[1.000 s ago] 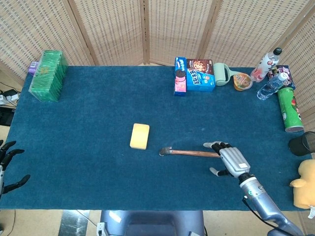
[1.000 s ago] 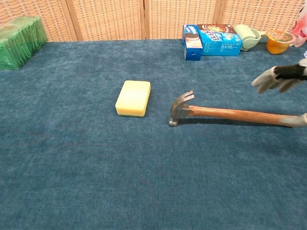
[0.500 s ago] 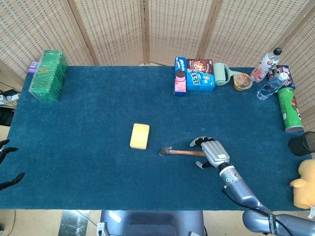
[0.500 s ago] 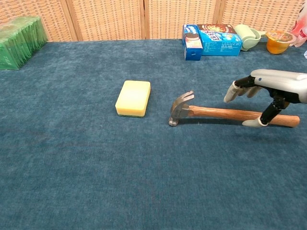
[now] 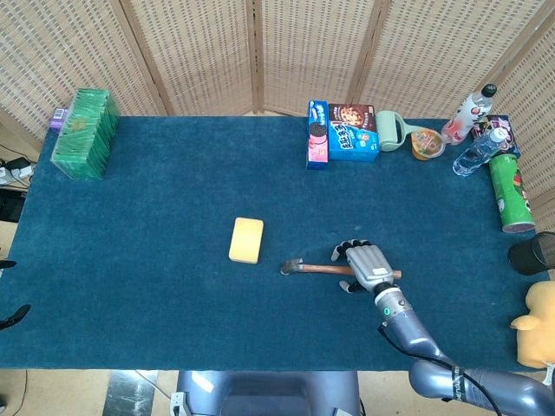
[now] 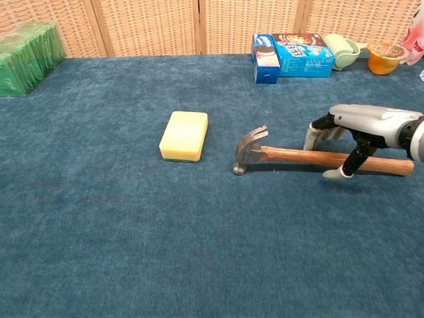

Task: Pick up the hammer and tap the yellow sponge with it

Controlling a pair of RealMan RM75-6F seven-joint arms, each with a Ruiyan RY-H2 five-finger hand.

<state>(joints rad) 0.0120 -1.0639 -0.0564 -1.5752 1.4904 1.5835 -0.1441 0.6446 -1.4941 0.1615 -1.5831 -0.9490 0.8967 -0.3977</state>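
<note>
On the counter (image 5: 156,217) lie one hammer (image 5: 323,269) and one yellow sponge (image 5: 246,240). One robot hand (image 5: 368,265) shows in full, the right one; a dark bit at the left edge of the head view may belong to the other, too little to tell. At the back stand two snack boxes: a blue-and-pink one (image 5: 317,133) and a blue biscuit one (image 5: 352,133). One pale green mug (image 5: 391,131), one orange-lidded cup (image 5: 427,144), two bottles (image 5: 468,114) (image 5: 479,152), one green tube can (image 5: 509,192), one black cup (image 5: 532,254), one yellow plush toy (image 5: 538,322) and one green stack of packets (image 5: 85,133) are there too, as are a dark purple box by the bottles and a small purple box by the green stack.
</note>
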